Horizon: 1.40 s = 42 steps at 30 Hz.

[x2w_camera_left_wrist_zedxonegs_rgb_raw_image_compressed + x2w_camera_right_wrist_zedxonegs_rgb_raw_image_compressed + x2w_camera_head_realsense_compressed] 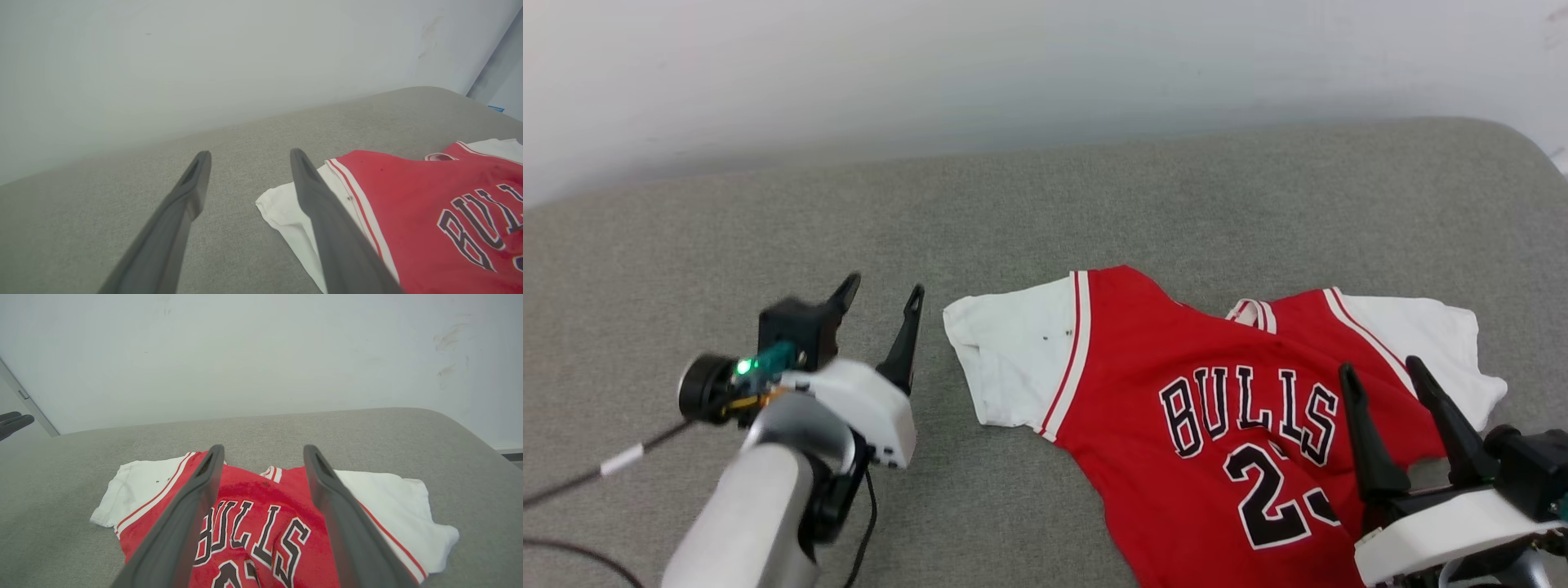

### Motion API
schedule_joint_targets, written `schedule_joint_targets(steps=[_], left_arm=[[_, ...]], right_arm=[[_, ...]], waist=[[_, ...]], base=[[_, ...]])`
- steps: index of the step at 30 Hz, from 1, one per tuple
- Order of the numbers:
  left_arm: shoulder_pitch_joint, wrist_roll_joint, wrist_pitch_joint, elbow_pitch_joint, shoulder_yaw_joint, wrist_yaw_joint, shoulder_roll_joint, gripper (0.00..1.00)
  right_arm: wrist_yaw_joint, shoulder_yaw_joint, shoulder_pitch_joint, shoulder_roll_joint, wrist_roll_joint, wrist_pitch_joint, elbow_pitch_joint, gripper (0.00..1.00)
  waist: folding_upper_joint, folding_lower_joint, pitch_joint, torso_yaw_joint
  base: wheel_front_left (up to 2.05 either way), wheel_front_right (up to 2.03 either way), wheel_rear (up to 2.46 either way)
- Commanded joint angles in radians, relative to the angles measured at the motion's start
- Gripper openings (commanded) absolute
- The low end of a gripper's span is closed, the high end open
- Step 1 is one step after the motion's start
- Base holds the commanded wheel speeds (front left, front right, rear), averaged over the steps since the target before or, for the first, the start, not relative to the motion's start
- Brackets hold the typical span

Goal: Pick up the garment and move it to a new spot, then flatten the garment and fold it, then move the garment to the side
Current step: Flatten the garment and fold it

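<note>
"BULLS", black outlined in white, sits over a number starting with 2 on the red, white-sleeved jersey (1143, 359), which lies face up at 4 o'clock on the gray cushion (1094, 204). The left hand (882, 296) at 8 o'clock and the right hand (1380, 367) over the jersey are both spread wide and empty.

Grey fabric couch (1045, 212), plain white wall (931, 73)

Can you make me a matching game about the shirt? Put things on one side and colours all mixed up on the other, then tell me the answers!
Things:
1. shirt body
2. sleeve
3. letters
4. fabric surface under the shirt

Colours:
A. grey
B. black with white edges
C. red
D. white

Right pairs: 1-C, 2-D, 3-B, 4-A.
</note>
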State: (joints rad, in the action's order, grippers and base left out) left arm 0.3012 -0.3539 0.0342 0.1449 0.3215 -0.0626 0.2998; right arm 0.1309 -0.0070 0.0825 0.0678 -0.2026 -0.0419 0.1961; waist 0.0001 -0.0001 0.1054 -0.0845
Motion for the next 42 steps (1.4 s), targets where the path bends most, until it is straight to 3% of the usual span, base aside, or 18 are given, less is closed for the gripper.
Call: schedule_joint_targets(steps=[1,5,10,14,19,24,25,28,35,42], left_arm=[[0.047,-0.002,0.032,0.011,0.008,0.018,0.007,1.0],[0.215,-0.033,0.217,0.076,0.044,0.102,0.033,1.0],[0.342,-0.103,0.486,0.18,0.085,0.163,0.076,1.0],[0.384,-0.148,0.667,0.239,0.122,0.182,0.127,1.0],[0.388,-0.178,0.778,0.304,0.146,0.187,0.166,1.0],[0.342,-0.237,0.846,0.379,0.179,0.191,0.128,1.0],[0.328,-0.251,0.863,0.392,0.187,0.193,0.113,0.65],[0.307,-0.272,0.862,0.406,0.206,0.194,0.09,0.0],[0.309,-0.23,0.729,0.404,0.205,0.183,0.104,0.0],[0.339,-0.156,0.486,0.331,0.159,0.102,0.12,0.0]], right_arm=[[0.0,0.002,-0.021,-0.002,0.0,0.001,0.007,1.0],[0.0,0.005,-0.052,-0.003,0.0,0.008,0.008,1.0],[0.0,0.013,-0.083,-0.008,-0.01,0.024,-0.014,1.0],[0.0,0.018,-0.091,-0.013,-0.024,0.04,-0.041,1.0],[0.0,0.024,-0.107,-0.017,-0.044,0.06,-0.076,1.0],[0.0,0.023,-0.12,-0.018,-0.059,0.078,-0.107,1.0],[0.0,0.022,-0.124,-0.018,-0.061,0.081,-0.113,1.0],[0.0,0.018,-0.129,-0.018,-0.062,0.085,-0.123,1.0],[0.0,-0.007,-0.136,-0.018,-0.061,0.067,-0.139,1.0],[0.0,-0.103,-0.152,0.01,-0.113,-0.033,-0.167,1.0]], waist=[[-0.0001,0.0001,0.035,-0.017],[-0.0001,0.0001,0.082,-0.056],[-0.0001,0.0001,0.125,-0.117],[-0.0001,0.0001,0.153,-0.161],[-0.0001,0.0001,0.188,-0.2],[-0.0001,0.0001,0.207,-0.22],[-0.0001,0.0001,0.208,-0.222],[-0.0001,0.0001,0.21,-0.223],[-0.0001,0.0001,0.174,-0.196],[-0.0001,0.0001,0.127,-0.134]], base=[[0.0,0.0,0.0],[0.0,0.0,0.0],[0.0,0.0,0.0],[0.0,0.0,0.0],[0.0,0.0,0.0],[0.0,0.0,0.0],[0.0,0.0,0.0],[0.0,0.0,0.0],[0.0,0.0,0.0],[0.0,0.0,0.0]])
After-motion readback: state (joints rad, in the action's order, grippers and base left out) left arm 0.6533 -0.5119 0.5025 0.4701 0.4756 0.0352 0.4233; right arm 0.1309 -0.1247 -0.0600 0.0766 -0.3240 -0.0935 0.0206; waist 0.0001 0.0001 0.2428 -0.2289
